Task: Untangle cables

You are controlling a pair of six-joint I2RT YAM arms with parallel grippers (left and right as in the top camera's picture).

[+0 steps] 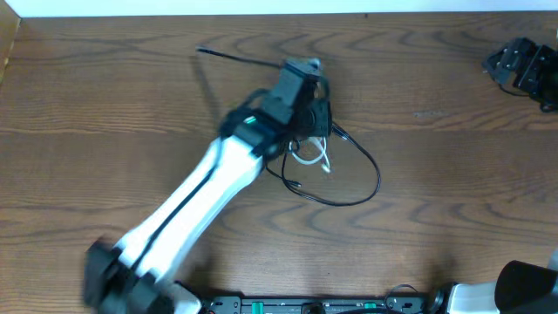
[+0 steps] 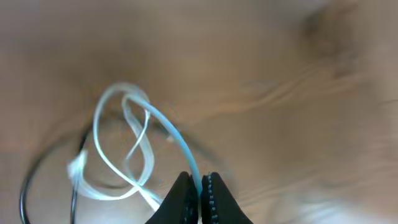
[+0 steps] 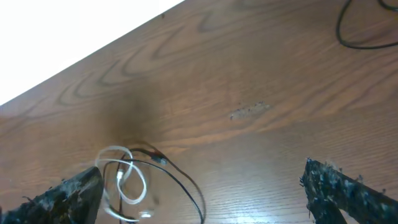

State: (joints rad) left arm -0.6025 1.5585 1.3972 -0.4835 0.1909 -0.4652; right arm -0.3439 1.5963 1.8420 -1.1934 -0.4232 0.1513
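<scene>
The left gripper (image 2: 199, 196) is pinching the white cable (image 2: 118, 155), which looks light and limp, so holding near its plug probably gives more control.

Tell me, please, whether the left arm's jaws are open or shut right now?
Shut on the white cable: in the left wrist view the left gripper jaws are pressed together with the white strand pinched between them, over the wooden table.

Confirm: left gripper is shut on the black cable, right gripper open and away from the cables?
Not quite. The left wrist view shows the left gripper shut on the white cable, not the black cable. The rest holds: the right gripper is open in the right wrist view, clear of both cables.
</scene>
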